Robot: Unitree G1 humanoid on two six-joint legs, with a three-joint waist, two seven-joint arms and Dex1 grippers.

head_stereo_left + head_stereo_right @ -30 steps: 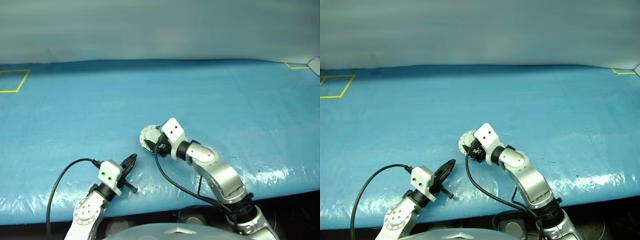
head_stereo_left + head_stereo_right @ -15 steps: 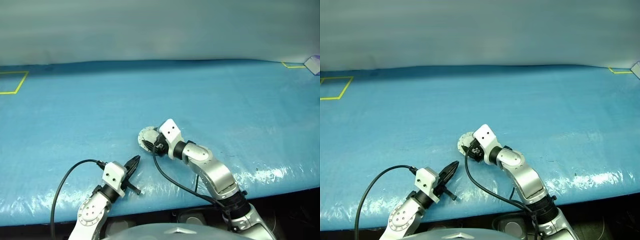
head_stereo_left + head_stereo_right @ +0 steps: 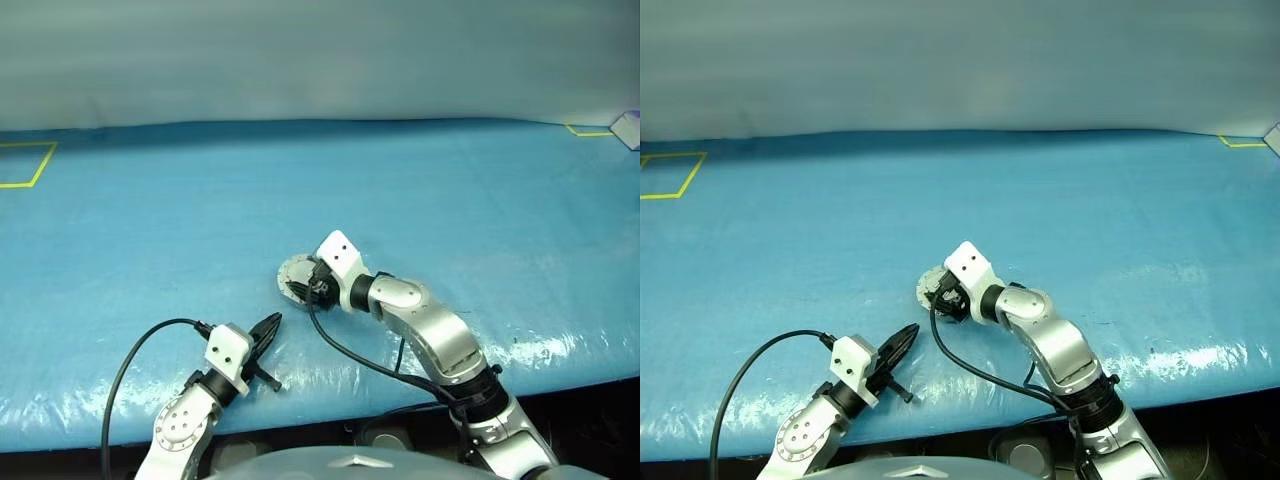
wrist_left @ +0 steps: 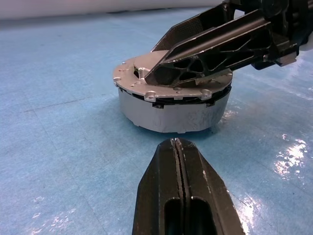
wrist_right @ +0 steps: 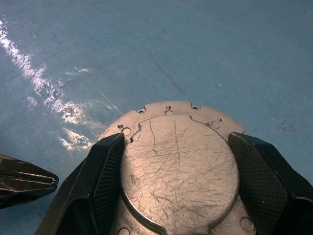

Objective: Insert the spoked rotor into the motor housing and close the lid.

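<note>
The motor housing stands as a grey puck on the blue table, near its front edge. The lid lies flat on top of it, scratched outer face up. My right gripper reaches over it from the right. Its two black fingers flank the lid's raised centre and press on its sides. My left gripper is shut and empty, a short way in front of the housing, pointing at its side wall. The spoked rotor is hidden.
A blue plastic sheet covers the whole table. Yellow tape corners mark the far left and far right. A black cable loops from the left wrist near the table's front edge.
The right wrist has tipped a little more steeply over the lid. Both grippers stay where they were. The head view has shifted slightly.
</note>
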